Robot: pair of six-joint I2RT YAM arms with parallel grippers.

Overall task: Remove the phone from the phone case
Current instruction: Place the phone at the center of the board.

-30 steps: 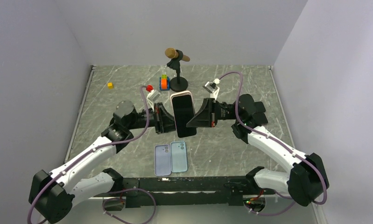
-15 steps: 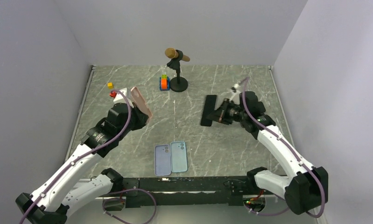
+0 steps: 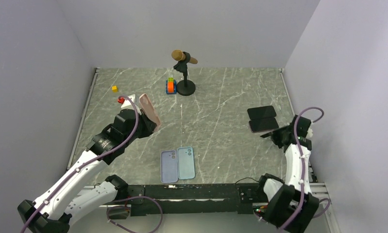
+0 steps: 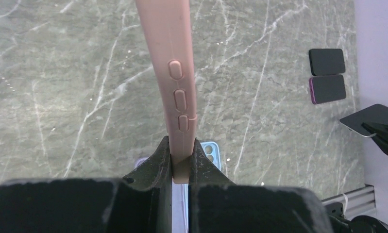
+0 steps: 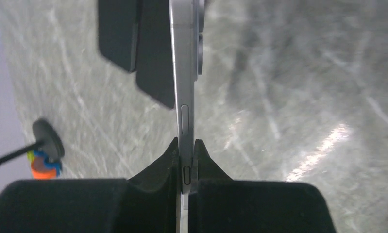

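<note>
My left gripper (image 3: 144,122) is shut on the lower end of the empty pink phone case (image 3: 149,109) and holds it upright above the left half of the table. In the left wrist view the case (image 4: 175,73) rises edge-on from between the fingers (image 4: 182,155). My right gripper (image 3: 276,136) is at the far right of the table, shut on the bare silver-edged phone (image 5: 184,73), which stands edge-on between its fingers (image 5: 184,158). The phone also shows in the left wrist view (image 4: 371,119). Phone and case are far apart.
Two dark phones (image 3: 261,112) (image 3: 263,124) lie flat just beside the right gripper. A lilac case (image 3: 169,166) and a light blue case (image 3: 186,162) lie at the near middle. A microphone stand (image 3: 184,73), stacked blocks (image 3: 170,86) and a yellow block (image 3: 114,89) stand behind.
A second ago both grippers held the cased phone at mid-table. The phone came out; the right arm swung it to the right edge, while the left arm drew the case back left.
</note>
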